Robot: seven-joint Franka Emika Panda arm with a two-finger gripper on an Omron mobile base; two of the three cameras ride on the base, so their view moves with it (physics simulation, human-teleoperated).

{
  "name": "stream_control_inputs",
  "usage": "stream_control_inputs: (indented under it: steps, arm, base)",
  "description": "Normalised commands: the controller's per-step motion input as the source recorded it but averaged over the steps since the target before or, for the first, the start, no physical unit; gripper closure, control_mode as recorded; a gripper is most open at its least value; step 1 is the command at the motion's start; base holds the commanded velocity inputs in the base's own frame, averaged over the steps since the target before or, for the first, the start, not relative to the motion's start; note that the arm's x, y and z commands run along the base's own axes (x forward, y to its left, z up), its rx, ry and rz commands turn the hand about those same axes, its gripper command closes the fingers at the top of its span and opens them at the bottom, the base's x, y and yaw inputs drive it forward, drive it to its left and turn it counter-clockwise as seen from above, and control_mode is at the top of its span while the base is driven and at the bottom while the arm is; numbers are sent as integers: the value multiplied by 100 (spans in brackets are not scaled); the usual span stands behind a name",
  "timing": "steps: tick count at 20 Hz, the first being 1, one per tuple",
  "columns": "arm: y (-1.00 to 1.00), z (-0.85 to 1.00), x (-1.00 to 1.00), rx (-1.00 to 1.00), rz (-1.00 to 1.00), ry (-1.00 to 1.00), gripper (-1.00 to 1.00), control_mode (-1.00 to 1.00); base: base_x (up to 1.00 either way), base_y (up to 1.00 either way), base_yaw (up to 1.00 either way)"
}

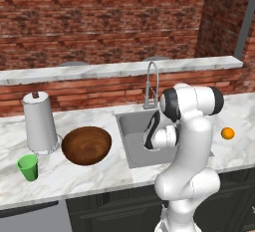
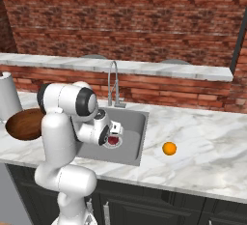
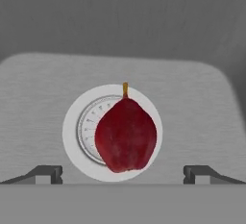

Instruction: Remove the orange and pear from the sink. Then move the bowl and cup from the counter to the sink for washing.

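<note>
Hand view: the pear, smooth, firm and likely slippery, is centred between the wide-spread jaws of the gripper, best taken across its broad belly.

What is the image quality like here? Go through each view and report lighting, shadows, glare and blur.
Left base view: even, flat light, sharp throughout, and the small bright orange ball casts only a faint shadow on the white marble counter. Right base view: equally crisp, no glare on the grey metal sink. Hand view: the dark red pear is sharp over the white-rimmed drain, with soft shading and no blur.
</note>
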Motion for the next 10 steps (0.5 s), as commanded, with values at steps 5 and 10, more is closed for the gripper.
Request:
stream_control_inputs:
  steps: [5,10]
  arm:
    - [-5,-15,14,0,0,1,-100,-100]
    - [-4,-15,12,0,0,0,-100,-100]
  base:
    - [0,0,0]
    - [0,0,0]
